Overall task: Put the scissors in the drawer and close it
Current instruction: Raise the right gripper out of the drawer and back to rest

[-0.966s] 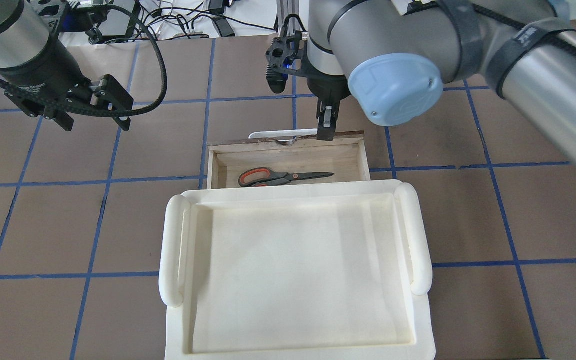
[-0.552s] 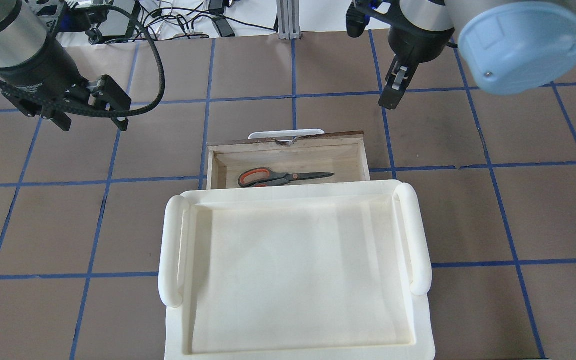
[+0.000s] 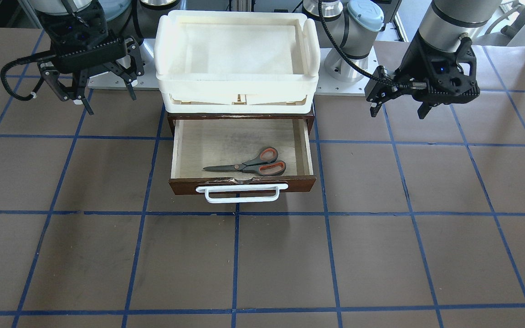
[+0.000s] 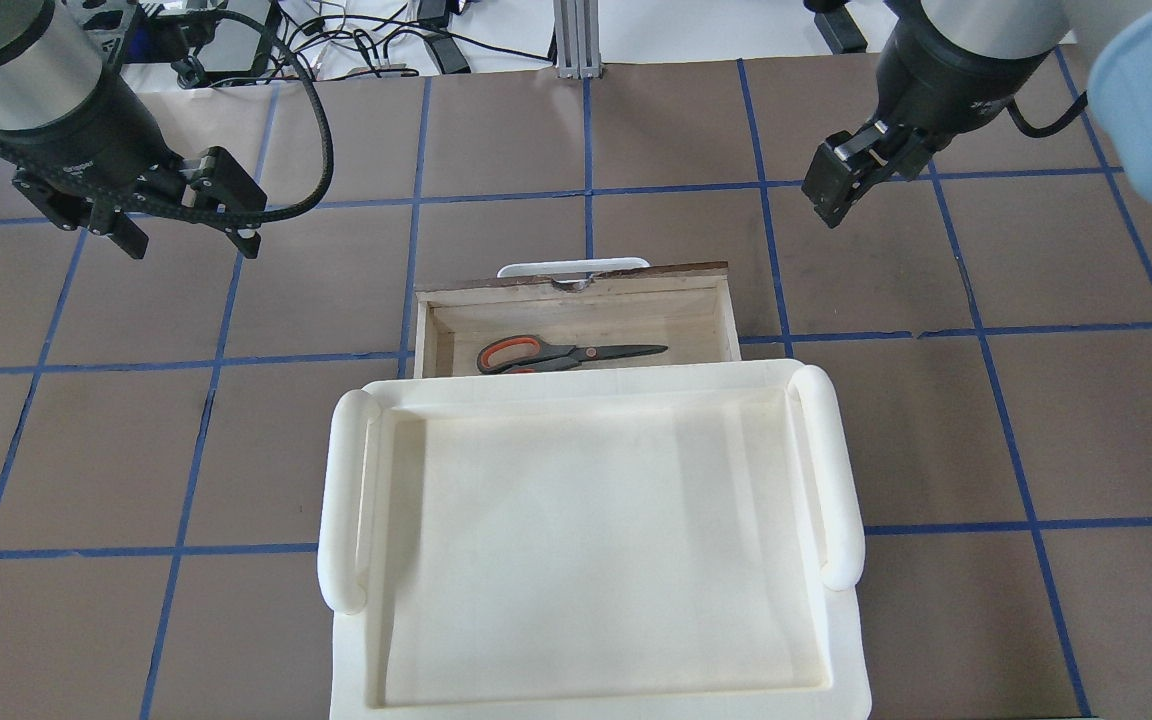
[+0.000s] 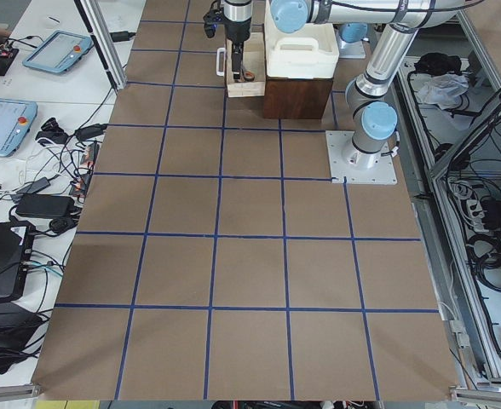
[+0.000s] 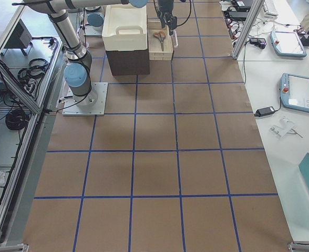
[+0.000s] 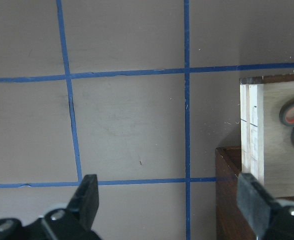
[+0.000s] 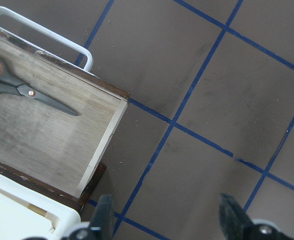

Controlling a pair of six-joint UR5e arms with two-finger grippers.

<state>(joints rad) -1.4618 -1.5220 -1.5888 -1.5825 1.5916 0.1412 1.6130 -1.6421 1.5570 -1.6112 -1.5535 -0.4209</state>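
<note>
Overhead exterior shows the right pincer (image 4: 829,200) has swung off the drawer (image 4: 576,288) front to hang well apart over the bench (image 4: 936,420), jaws parted and empty; the left pincer (image 4: 188,243) waits likewise spread. The scissors (image 4: 566,354) lie unmoved inside the pulled-out drawer, so only closing remains. No writing is legible.

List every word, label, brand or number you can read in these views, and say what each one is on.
No text is legible.
White print on the left arm's black wrist collar: too blurred.
Teach pendant: too small.
No markings seen on the scissors, drawer or tray.
</note>
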